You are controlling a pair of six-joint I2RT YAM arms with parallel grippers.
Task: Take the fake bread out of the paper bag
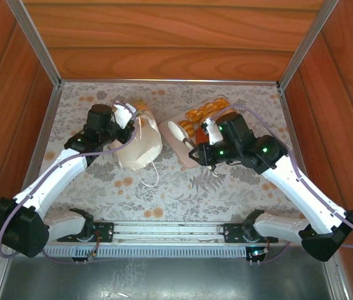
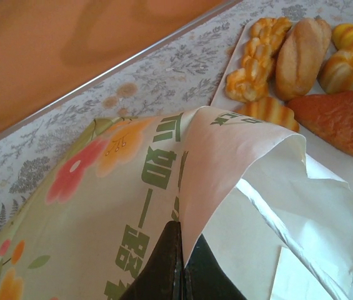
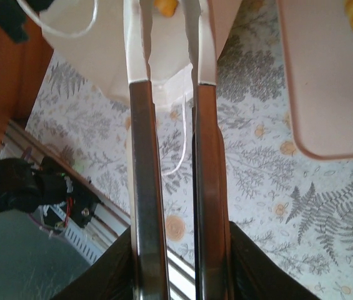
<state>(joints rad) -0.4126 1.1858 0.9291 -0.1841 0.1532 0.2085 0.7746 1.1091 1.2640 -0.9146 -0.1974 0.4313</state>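
Left claw (image 2: 179, 250) is clamped on the paper bag's (image 2: 101, 206) rim. The mouth faces the right claw (image 3: 179, 275), which is squeezing tongs (image 3: 145, 156) pointed bagward. Fake bread (image 2: 301, 56) lies on the tray (image 3: 326, 75), with perhaps one piece beyond the tips.

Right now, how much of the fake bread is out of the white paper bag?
Done: several glossy toy pastries lie on the beige square tray. In hand: the left gripper pinches the white paper bag; the right gripper holds metal tongs aimed at it. Left: whether bread remains inside is hidden.
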